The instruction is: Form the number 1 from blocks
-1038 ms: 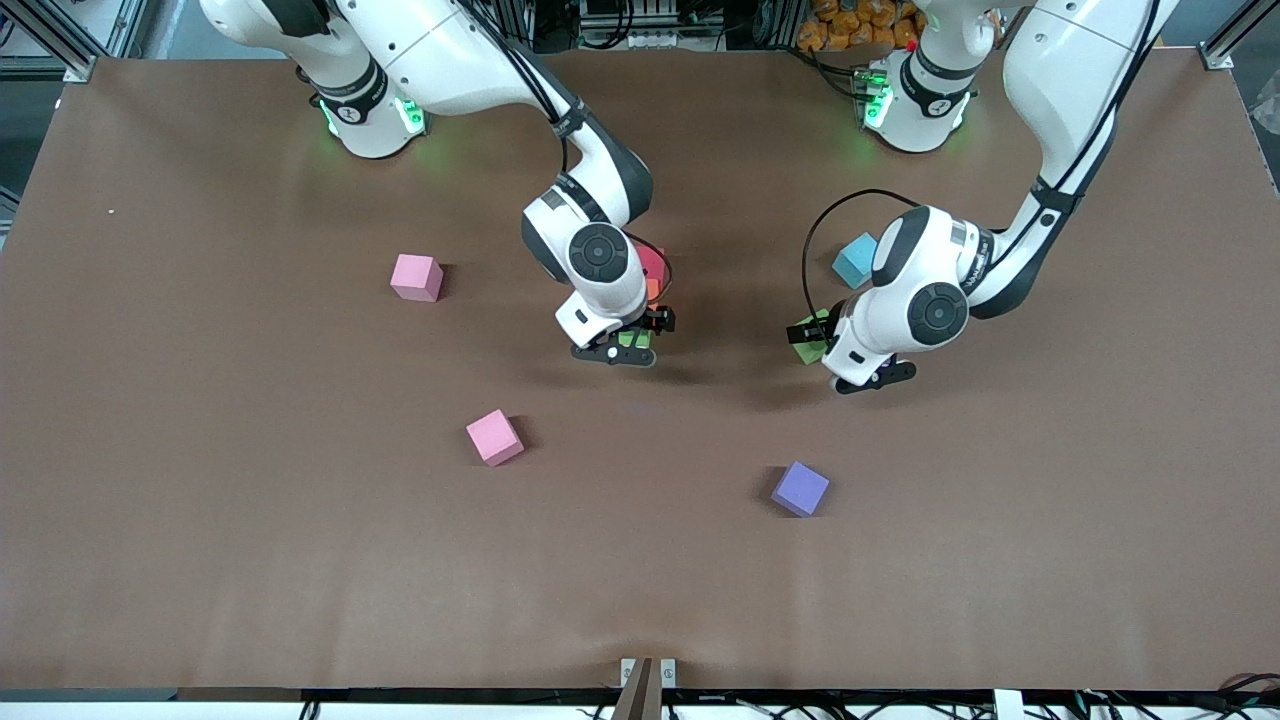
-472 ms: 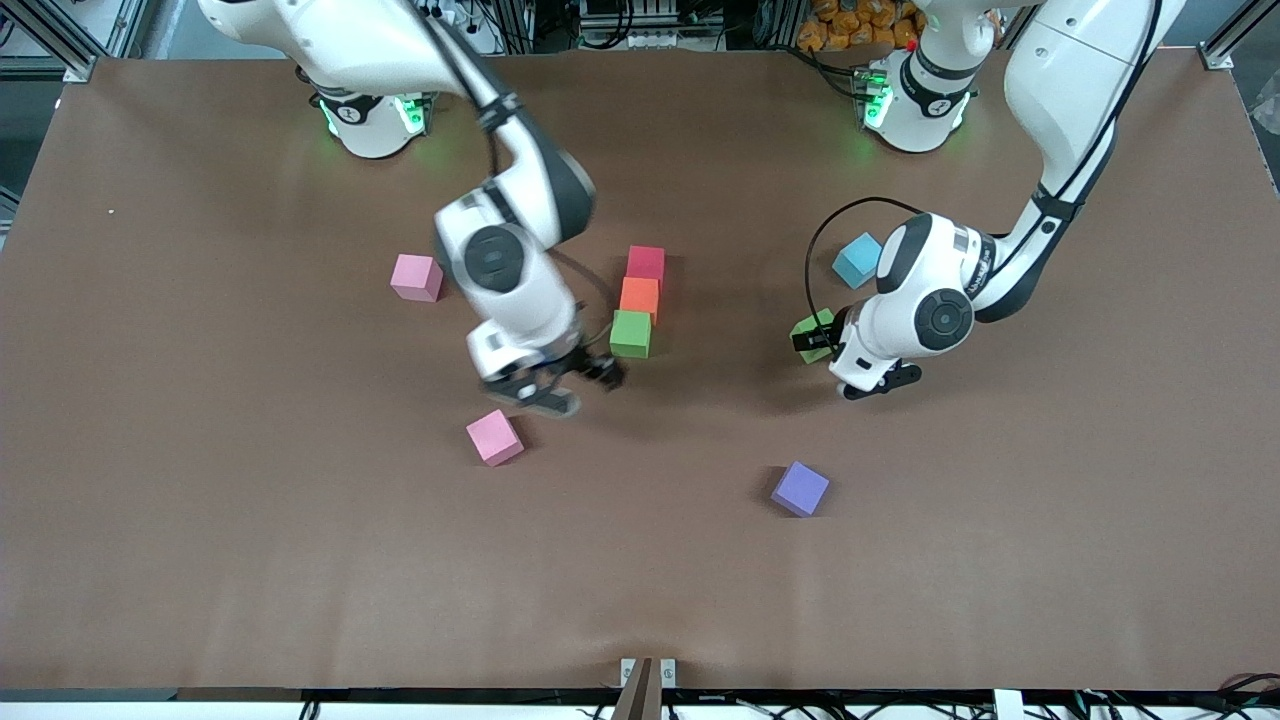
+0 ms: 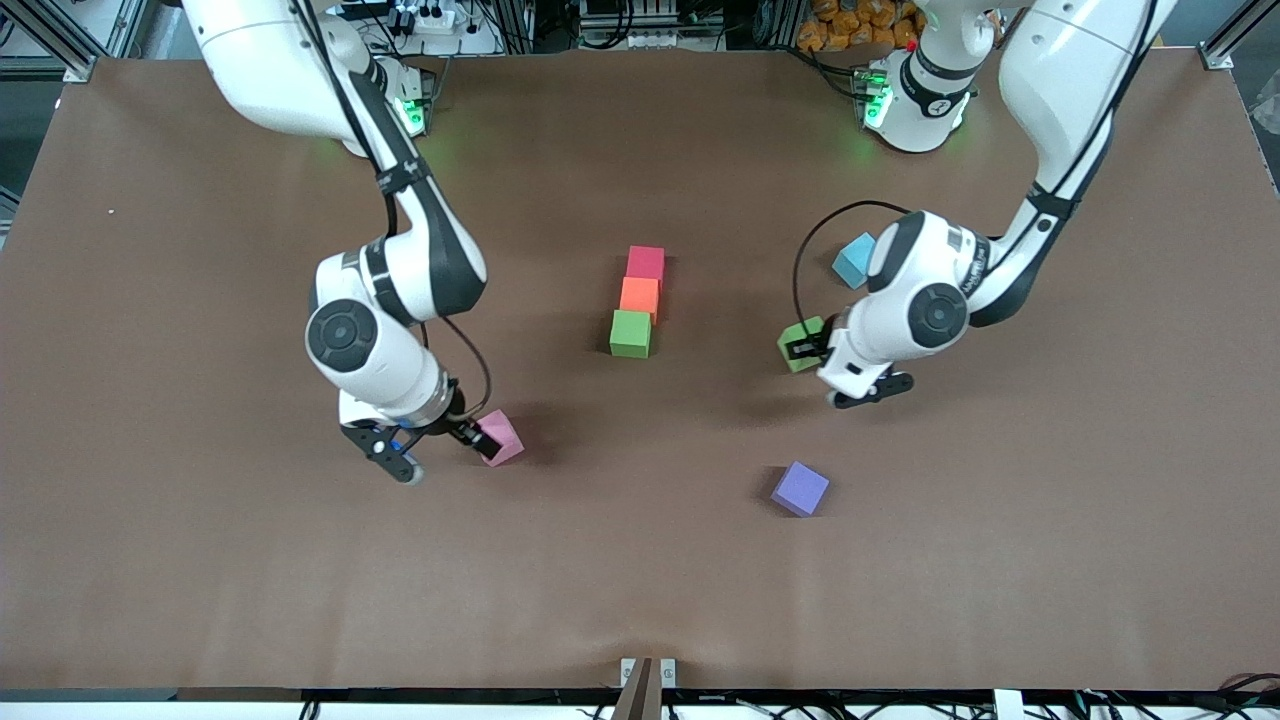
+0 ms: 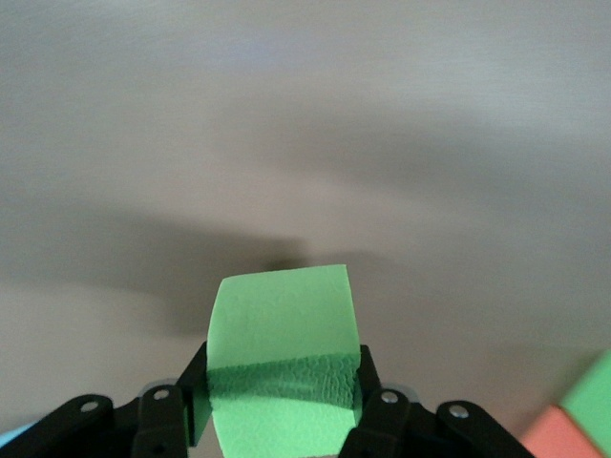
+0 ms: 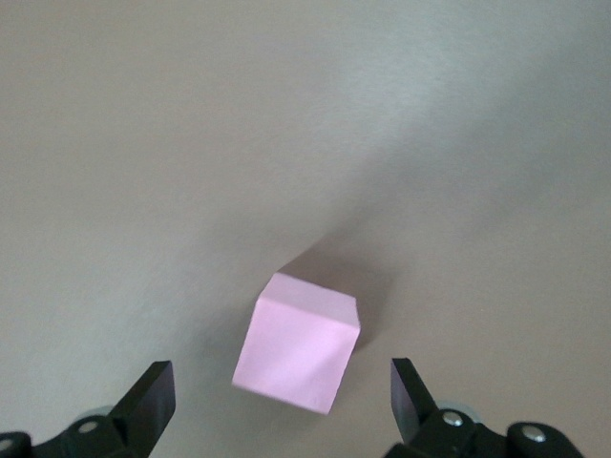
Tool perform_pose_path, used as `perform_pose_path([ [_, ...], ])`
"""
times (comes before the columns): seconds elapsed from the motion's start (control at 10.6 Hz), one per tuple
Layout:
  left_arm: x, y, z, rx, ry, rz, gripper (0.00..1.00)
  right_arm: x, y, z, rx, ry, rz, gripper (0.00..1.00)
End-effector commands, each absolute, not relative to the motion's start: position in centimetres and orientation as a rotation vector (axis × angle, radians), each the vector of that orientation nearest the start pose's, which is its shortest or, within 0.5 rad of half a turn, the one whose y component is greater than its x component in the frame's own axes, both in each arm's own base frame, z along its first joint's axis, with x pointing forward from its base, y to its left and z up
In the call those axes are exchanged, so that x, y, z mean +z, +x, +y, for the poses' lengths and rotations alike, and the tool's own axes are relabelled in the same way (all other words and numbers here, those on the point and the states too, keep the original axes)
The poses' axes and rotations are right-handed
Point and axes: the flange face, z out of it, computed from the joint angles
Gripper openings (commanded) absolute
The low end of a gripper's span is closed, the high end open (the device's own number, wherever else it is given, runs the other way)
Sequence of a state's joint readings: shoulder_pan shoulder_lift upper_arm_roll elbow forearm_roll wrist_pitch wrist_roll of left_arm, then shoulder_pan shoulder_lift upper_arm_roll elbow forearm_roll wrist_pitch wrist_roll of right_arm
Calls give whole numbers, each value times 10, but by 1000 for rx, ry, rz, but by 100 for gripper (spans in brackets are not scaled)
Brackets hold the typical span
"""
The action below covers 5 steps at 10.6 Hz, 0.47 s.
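Note:
A crimson red block, an orange block and a green block lie touching in a straight row at mid-table. My left gripper is shut on a second green block, a finger pressed against each side, beside the row toward the left arm's end. My right gripper hangs open well above the table at a bright pink block. That block lies turned at an angle, ahead of the spread fingertips and untouched.
A light blue cube sits partly hidden by the left arm's wrist. A purple cube lies nearer to the front camera than the held green block. The orange block of the row shows at the left wrist view's edge.
The right arm swung away from the row, uncovering it, and rose on its way to the pink block. The left gripper closed on the green block and shifted it slightly toward the row.

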<state>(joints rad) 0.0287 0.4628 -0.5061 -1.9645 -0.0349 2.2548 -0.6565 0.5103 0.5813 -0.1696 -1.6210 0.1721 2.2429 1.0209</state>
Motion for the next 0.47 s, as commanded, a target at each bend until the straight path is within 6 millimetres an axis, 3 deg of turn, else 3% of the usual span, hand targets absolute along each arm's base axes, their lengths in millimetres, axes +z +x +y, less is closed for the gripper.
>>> perform_pose_path([
  [0.0,306,537,-337,292,-3302,-249,0,259,650,263,8,-2802,1327,100],
  [0.19,326,543,-379,217,-3350,-140,0,250,652,268,15,-2785,1359,100],
  [0.38,318,552,-412,172,-3356,-69,0,239,653,269,12,-2789,1357,100],
])
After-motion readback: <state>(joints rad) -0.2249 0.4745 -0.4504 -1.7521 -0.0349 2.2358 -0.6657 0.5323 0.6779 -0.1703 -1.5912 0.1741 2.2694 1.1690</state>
